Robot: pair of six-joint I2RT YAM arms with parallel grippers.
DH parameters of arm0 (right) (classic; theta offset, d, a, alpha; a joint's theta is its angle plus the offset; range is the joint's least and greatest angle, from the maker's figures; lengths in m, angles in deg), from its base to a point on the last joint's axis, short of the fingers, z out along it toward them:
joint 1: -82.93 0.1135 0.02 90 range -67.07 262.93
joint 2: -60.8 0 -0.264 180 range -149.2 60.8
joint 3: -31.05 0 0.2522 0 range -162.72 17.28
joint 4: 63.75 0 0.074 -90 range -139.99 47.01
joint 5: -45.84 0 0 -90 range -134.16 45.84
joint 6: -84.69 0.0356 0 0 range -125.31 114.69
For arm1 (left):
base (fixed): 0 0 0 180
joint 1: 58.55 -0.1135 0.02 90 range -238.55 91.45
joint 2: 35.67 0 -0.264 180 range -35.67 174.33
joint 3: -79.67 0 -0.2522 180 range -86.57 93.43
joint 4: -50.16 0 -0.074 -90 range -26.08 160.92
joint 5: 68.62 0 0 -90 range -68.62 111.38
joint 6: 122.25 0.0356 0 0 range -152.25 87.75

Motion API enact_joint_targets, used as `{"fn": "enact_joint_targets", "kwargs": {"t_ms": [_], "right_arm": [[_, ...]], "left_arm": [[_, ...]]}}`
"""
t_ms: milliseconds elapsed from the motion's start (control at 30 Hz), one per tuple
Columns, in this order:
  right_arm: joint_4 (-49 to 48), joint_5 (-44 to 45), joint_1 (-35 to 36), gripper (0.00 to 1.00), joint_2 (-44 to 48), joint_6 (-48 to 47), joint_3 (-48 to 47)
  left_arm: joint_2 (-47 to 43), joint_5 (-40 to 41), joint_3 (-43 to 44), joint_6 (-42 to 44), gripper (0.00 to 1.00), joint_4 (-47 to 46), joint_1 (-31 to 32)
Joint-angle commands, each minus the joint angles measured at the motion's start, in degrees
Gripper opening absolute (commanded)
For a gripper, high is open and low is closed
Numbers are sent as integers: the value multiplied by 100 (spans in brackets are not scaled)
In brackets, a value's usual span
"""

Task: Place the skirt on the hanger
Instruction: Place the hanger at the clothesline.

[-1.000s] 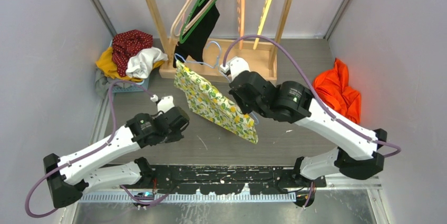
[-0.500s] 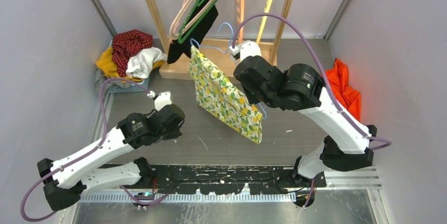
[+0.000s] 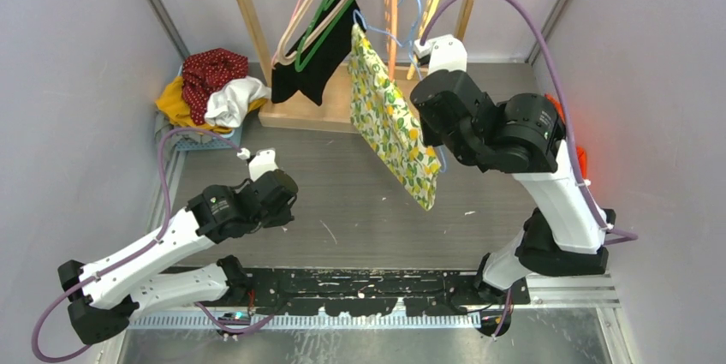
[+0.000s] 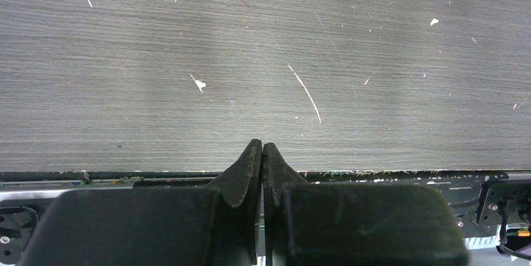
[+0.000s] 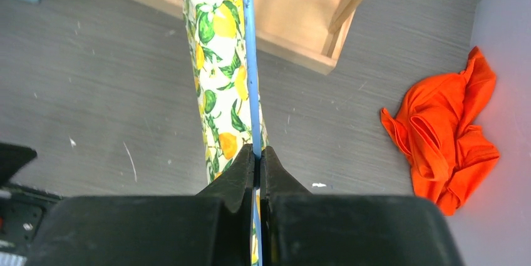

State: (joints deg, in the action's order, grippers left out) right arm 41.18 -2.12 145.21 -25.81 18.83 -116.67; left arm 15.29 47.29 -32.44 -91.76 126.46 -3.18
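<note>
Pinching the blue hanger (image 5: 249, 59) in our right gripper (image 5: 257, 153), left gripper (image 4: 262, 147) clenched empty, we should guide the skirt (image 5: 210, 72) squarely to the wooden rack (image 5: 300, 22) ahead.

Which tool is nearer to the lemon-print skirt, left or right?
Right. The right tool is shut on the blue hanger that carries the skirt; the left tool hangs shut over the table, well apart from it.

Light is bright, even and diffuse in every view, leaving only faint, soft shadows on the table (image 4: 125, 59) ahead of the left end effector (image 4: 262, 146), whose black body by the lens is underexposed. Right of the right end effector (image 5: 258, 149), the orange cloth (image 5: 444, 147) looks oversaturated and tints the wall (image 5: 510, 59) red.
</note>
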Motion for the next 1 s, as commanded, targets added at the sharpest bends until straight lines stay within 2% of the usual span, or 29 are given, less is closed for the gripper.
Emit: {"fn": "enact_joint_targets", "kwargs": {"t_ms": [0, 100, 267, 367, 567, 800, 967], "right_arm": [[-745, 424, -185, 1, -286, -40, -741], [-850, 656, -236, 1, -485, -9, -936], [-1144, 1029, -430, 1, -162, 148, -485], [-1617, 840, -622, 1, 65, 96, -129], [-1732, 583, -826, 1, -629, 1, -1060], [-2317, -157, -1362, 1, -1289, 57, -1553], [-2455, -116, -1697, 1, -1250, 105, -1383]], "left_arm": [[-129, 63, 56, 65, 3, 8, -34], [-217, 93, 111, 68, 3, 121, -34], [-374, 118, 67, 70, 3, 204, -32], [-326, 57, 67, 120, 3, 160, -31], [-235, -40, 159, 211, 2, 162, -29], [-403, -69, 208, 205, 2, 336, -28], [-521, -59, 223, 174, 1, 457, -35]]}}
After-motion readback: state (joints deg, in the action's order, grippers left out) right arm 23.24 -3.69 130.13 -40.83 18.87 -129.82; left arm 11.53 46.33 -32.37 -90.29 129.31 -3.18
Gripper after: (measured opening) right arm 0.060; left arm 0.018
